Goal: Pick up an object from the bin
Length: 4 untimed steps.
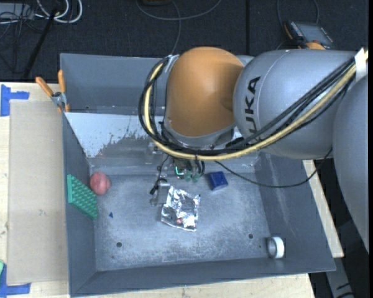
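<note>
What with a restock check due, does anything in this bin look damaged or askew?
The silvery wrapper at mid-bin is badly crumpled, and the green studded plate leans tilted against the bin's left wall instead of lying flat.

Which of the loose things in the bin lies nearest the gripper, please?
The crumpled silver foil packet in the bin's middle, right beside the gripper; the blue block, pink ball, green grid piece and white ring all lie farther off.
</note>
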Available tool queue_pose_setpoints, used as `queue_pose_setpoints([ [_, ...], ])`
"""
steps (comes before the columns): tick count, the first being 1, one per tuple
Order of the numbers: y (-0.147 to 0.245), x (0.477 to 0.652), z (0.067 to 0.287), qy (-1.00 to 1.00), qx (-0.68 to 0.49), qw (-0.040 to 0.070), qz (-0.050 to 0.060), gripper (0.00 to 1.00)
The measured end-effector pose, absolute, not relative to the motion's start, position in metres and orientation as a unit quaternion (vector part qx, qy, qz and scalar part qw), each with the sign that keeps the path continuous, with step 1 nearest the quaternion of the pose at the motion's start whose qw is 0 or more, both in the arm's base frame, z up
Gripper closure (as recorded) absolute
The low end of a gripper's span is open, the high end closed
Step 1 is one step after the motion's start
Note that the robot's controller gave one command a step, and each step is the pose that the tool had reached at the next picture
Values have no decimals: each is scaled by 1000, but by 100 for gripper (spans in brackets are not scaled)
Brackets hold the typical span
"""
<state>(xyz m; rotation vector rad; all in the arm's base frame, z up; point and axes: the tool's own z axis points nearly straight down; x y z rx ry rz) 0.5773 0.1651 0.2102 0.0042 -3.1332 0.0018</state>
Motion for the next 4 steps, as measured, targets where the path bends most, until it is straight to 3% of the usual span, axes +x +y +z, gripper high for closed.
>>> queue_pose_setpoints([
  [1,99,583,108,-998,61,4,2,0],
  [2,58,552,69,-975,224,2,0,0],
  [3,58,553,71,-975,222,0,-1,100],
  [4,51,550,207,-978,207,-4,1,100],
])
